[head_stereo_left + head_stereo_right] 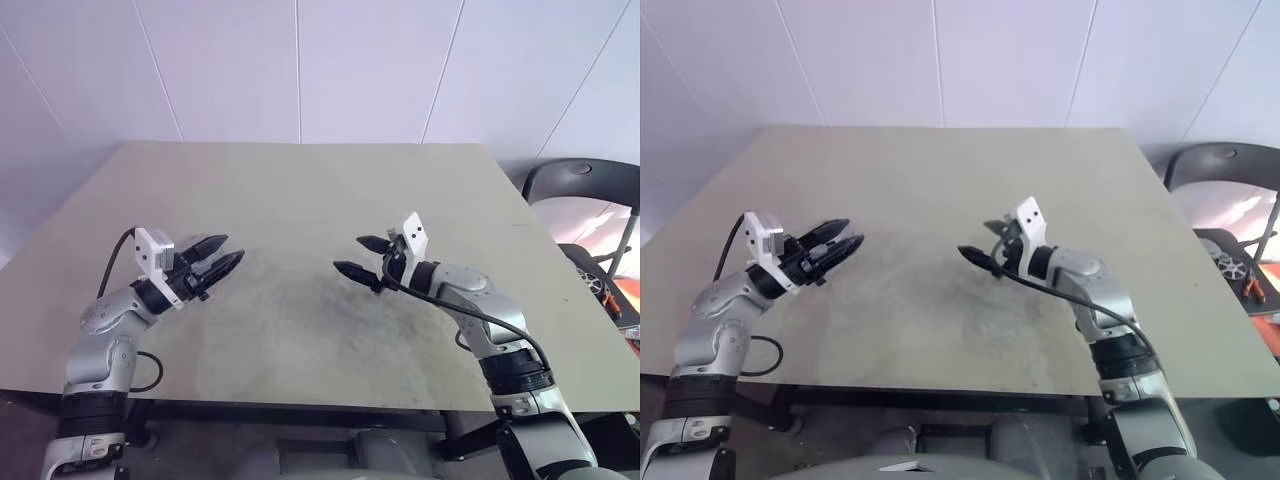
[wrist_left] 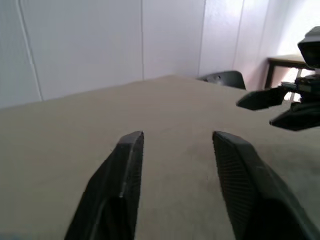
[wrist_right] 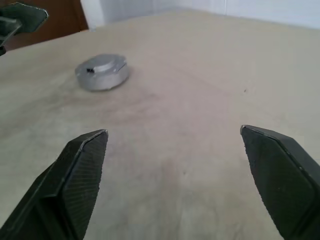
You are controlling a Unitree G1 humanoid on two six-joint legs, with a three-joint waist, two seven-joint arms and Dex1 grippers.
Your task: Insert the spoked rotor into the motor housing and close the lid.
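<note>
A low round silver motor housing (image 3: 102, 71) stands on the beige table (image 1: 300, 190), and a flat grey lid (image 3: 104, 63) lies on its top. What sits inside is hidden, and a spoked part that looks like the rotor lies on the chair at the right. My right gripper (image 3: 173, 132) points toward the housing from some way off, open wide, with nothing between its fingers. It hovers just above the table's middle (image 1: 349, 254). My left gripper (image 1: 232, 249) hovers over the left part of the table, open and empty (image 2: 177, 137), facing the right gripper (image 2: 256, 112).
A dark chair (image 1: 580, 180) stands past the table's right edge, with tools and small parts (image 1: 605, 285) on its seat. White wall panels rise behind the far edge. A dark-stained patch (image 1: 290, 300) marks the tabletop between the grippers.
</note>
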